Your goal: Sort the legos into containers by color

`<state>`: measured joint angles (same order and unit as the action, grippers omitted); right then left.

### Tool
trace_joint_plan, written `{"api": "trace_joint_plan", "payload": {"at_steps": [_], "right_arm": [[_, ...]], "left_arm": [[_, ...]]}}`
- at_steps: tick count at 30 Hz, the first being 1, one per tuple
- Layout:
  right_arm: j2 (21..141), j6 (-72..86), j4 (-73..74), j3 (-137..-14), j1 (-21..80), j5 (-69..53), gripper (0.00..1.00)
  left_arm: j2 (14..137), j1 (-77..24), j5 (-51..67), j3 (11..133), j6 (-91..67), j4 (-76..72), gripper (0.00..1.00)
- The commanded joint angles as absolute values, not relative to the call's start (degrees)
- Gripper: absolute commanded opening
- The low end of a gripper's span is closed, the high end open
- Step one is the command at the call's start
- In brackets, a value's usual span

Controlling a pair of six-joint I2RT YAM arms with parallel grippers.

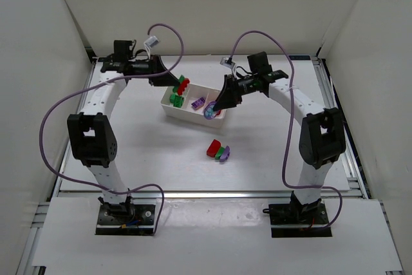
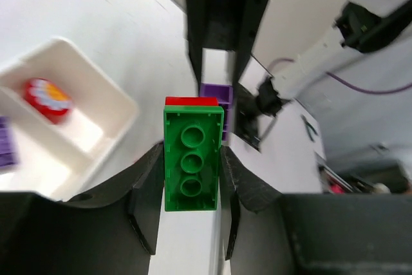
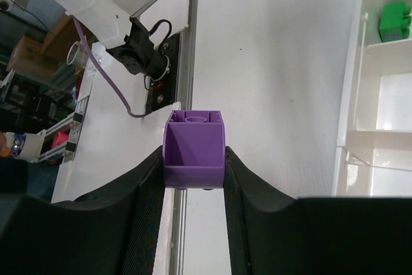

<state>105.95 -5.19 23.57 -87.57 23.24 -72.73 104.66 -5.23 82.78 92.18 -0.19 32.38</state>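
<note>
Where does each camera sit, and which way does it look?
Top external: above and behind, looking down on the table; both arms show.
Left wrist: on that arm, along the left gripper, shut on a green brick.
Right wrist: on that arm, along the right gripper, shut on a purple brick.
All show the white tray.

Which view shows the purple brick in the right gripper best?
Right wrist view: the purple brick sits large and sharp between the fingers. Top external shows the brick small, by the tray. Left wrist does not show it clearly.
</note>
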Motion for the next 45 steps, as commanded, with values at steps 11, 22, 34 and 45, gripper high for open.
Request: {"api": "trace_joint_plan", "payload": {"at_steps": [11,22,34,45], "right_arm": [[101.2,-10.6,27.7,-87.6,22.2,-70.9,0.00],[109.5,-5.2,17.4,-94.2,27.0,-51.6,0.00],[123.8,-6.6,15.1,-105.1,30.8,-31.3,0.05],[124.9,-9.0,16.2,-106.3,31.1,-34.2,0.74]], "left_arm": [[105.7,-2.3,71.5,94.1,3.0,31.9,0.15],[100.0,1.1,70.2,89.7,3.2,32.0,0.15],[94.0,5.4,70.0,85.3,2.2,32.1,0.15],[93.7,5.8,71.0,83.5,2.5,32.1,0.15]]}}
